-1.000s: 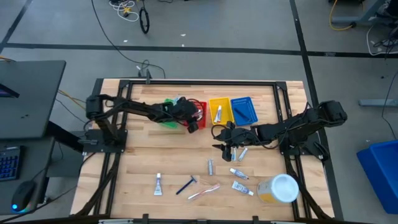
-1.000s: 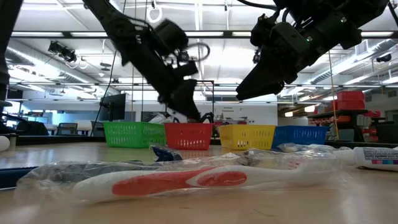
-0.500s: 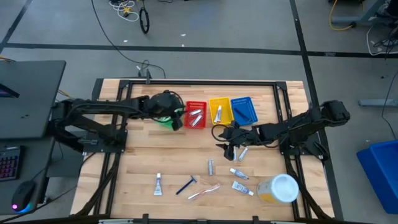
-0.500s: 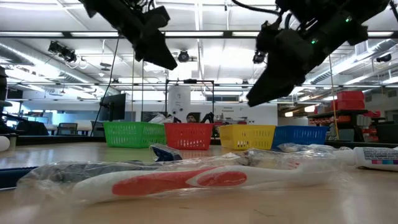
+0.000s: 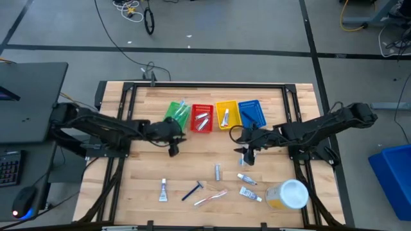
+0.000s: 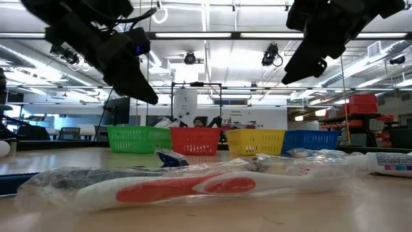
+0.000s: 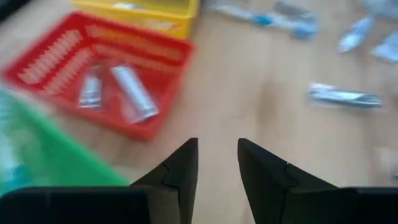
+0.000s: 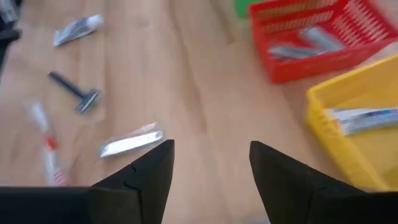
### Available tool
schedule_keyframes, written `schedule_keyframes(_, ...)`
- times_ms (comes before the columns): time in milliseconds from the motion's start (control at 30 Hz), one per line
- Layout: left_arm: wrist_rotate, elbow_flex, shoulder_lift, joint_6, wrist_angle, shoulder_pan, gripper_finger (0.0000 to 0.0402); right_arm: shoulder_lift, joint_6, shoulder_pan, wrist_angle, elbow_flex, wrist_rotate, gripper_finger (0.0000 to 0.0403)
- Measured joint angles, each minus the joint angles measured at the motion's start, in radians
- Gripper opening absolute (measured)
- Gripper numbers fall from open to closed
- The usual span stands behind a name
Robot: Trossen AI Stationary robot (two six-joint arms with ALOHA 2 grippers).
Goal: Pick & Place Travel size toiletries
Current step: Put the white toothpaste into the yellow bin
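Wooden table [image 5: 141,167], 4 baskets [image 5: 215,115], scattered toiletries [image 5: 212,186]

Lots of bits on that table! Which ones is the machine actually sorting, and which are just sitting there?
Part of the job:
- silvery tubes in the red basket
- white-blue tube in the yellow basket
- loose silvery tube
- dark blue razor
- toothbrush
- white tube

Just lying about:
- big white-lidded yellow jar

Green basket [image 5: 176,116], red basket [image 5: 202,118], yellow basket [image 5: 226,113], blue basket [image 5: 251,113]. The razor [image 5: 192,190] is dark blue. The jar [image 5: 286,195] is yellow, white-lidded.
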Motion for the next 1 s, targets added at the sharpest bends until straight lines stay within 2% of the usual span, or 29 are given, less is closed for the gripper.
schedule_keyframes(133,-0.007,-0.057,0.0,-0.036,0.115,-0.054,0.012,0.005,0.06,0.001,-0.024,0.0,-0.045,0.0218)
schedule_keyframes(300,-0.044,-0.069,0.0,-0.05,0.126,-0.088,0.012,0.011,0.149,0.01,-0.099,0.0,-0.081,0.0214)
schedule_keyframes(433,-0.062,-0.069,0.0,-0.057,0.128,-0.091,0.012,0.034,0.252,0.054,-0.08,0.0,-0.213,0.0208)
schedule_keyframes(633,-0.076,-0.069,0.0,-0.076,0.159,-0.091,0.012,0.116,0.306,0.163,0.03,0.0,-0.294,0.0204)
schedule_keyframes(800,-0.129,-0.069,0.0,-0.067,0.202,-0.091,0.012,0.154,0.315,0.167,-0.069,0.078,-0.293,0.0201)
schedule_keyframes(1000,-0.133,-0.069,0.001,-0.084,0.231,-0.091,0.012,0.234,0.384,0.18,-0.256,0.217,-0.325,0.0198)
